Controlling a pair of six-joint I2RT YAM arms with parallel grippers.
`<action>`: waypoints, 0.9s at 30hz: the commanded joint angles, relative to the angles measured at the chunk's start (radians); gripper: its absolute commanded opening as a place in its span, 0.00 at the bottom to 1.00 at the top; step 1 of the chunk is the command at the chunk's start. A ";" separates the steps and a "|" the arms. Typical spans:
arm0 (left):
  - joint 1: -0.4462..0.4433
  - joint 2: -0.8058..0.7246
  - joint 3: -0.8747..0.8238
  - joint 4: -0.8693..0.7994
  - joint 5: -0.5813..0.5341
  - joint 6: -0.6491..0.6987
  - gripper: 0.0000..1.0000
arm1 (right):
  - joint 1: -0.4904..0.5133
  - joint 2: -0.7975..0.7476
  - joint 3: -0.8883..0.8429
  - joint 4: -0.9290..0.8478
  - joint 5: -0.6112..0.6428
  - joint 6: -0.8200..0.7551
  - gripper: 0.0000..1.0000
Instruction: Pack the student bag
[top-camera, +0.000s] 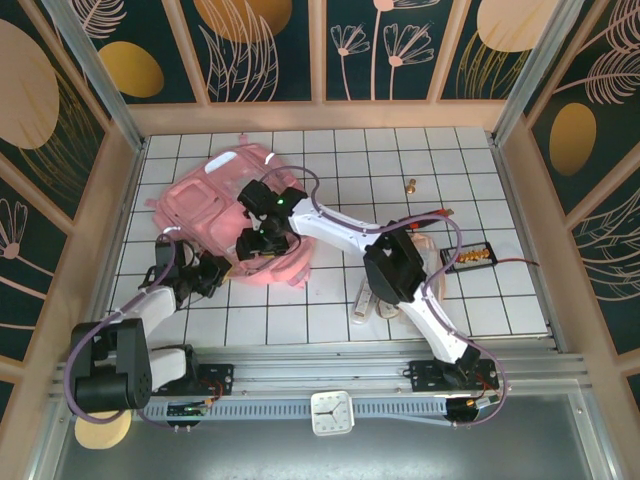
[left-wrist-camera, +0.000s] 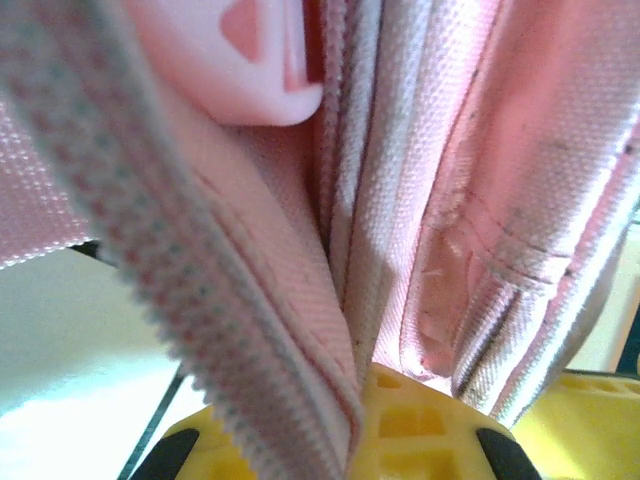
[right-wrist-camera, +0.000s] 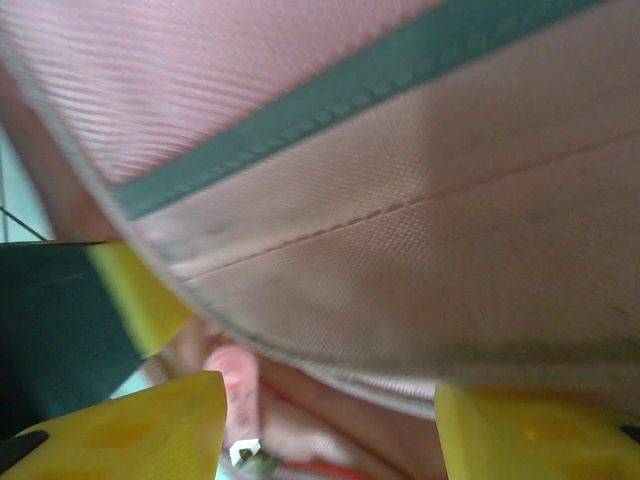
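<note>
The student bag (top-camera: 215, 205), a big soft pink backpack, lies flat on the white tiled table at the back left. My left gripper (top-camera: 222, 268) sits at the bag's near edge. In the left wrist view it (left-wrist-camera: 350, 425) is shut on a fold of pink bag fabric (left-wrist-camera: 400, 150) and zip edging, under a pale pink buckle (left-wrist-camera: 240, 60). My right gripper (top-camera: 262, 238) reaches across onto the bag's near right part. In the right wrist view its (right-wrist-camera: 330, 425) yellow fingers (right-wrist-camera: 140, 425) stand apart, with a pink flap (right-wrist-camera: 400, 200) lying across above them and a pink zip pull (right-wrist-camera: 235, 385) between them.
A clear pouch (top-camera: 372, 300) lies under the right arm near the table's front. A black and yellow item (top-camera: 468, 259) with a red lead rests at the right, and a small brass piece (top-camera: 411, 185) sits further back. Wooden walls fence the table. A white clock (top-camera: 331, 412) sits on the front rail.
</note>
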 joint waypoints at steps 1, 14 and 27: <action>-0.002 -0.052 0.022 0.102 0.019 -0.016 0.00 | 0.001 0.025 0.018 -0.009 -0.059 -0.012 0.58; -0.010 -0.056 0.043 0.186 0.078 -0.062 0.00 | 0.040 0.033 0.036 0.028 -0.087 -0.041 0.55; -0.011 -0.039 0.062 0.184 0.083 -0.060 0.00 | 0.054 -0.066 -0.105 0.203 -0.157 -0.068 0.55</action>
